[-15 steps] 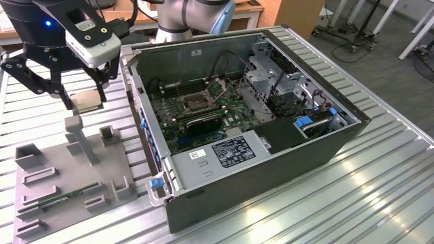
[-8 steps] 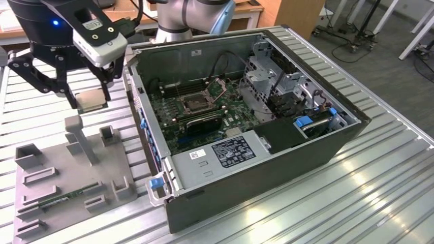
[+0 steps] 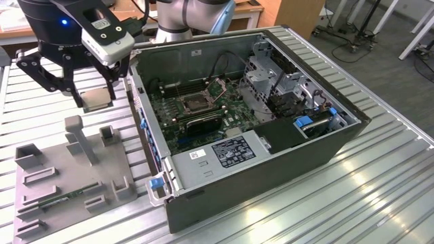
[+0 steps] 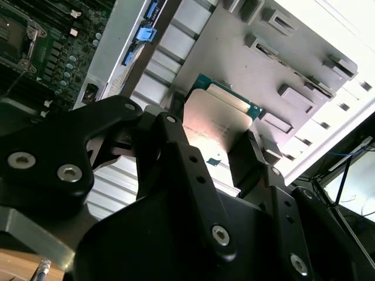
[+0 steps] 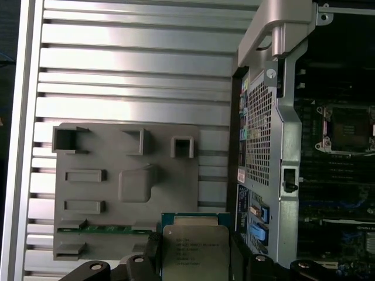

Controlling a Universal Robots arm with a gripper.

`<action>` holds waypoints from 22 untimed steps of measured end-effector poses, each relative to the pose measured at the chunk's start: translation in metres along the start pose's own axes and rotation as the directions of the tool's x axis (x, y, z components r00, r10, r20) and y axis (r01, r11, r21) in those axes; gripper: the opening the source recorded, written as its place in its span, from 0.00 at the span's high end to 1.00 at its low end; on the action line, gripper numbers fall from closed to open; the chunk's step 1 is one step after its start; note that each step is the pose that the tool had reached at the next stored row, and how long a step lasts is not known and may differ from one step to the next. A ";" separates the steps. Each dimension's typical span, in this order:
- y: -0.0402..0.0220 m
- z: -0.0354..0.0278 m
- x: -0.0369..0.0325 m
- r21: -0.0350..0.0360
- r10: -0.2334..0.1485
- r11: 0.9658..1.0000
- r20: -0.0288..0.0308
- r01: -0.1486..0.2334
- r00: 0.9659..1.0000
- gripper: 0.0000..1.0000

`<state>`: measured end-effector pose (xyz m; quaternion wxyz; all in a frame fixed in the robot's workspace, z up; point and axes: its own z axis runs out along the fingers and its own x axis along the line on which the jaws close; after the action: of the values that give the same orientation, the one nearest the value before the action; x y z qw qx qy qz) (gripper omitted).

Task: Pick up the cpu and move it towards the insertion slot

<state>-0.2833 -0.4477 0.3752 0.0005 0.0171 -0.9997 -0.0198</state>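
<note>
Item: cpu [image 3: 95,99], clamped flat in my gripper [image 3: 89,99], aloft outside the case [image 3: 285,147]. Slot [image 3: 197,102] lies toward the exterior view's right, over the case wall, on the board.

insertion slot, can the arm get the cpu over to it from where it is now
Probably yes. The pincer holds the cpu lifted above the table beside the open computer case, and the insertion slot on the motherboard lies uncovered. The case wall stands between them, so the arm would have to pass over it.
</note>
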 end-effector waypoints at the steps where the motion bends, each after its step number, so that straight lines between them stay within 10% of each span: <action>1: 0.0000 0.0000 -0.0010 0.000 0.000 1.000 0.000 0.000 1.000 0.45; 22: -0.0007 -0.0001 -0.0190 0.000 0.000 1.000 0.000 0.000 1.000 0.45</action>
<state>-0.2643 -0.4477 0.3753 0.0005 0.0171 -0.9997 -0.0197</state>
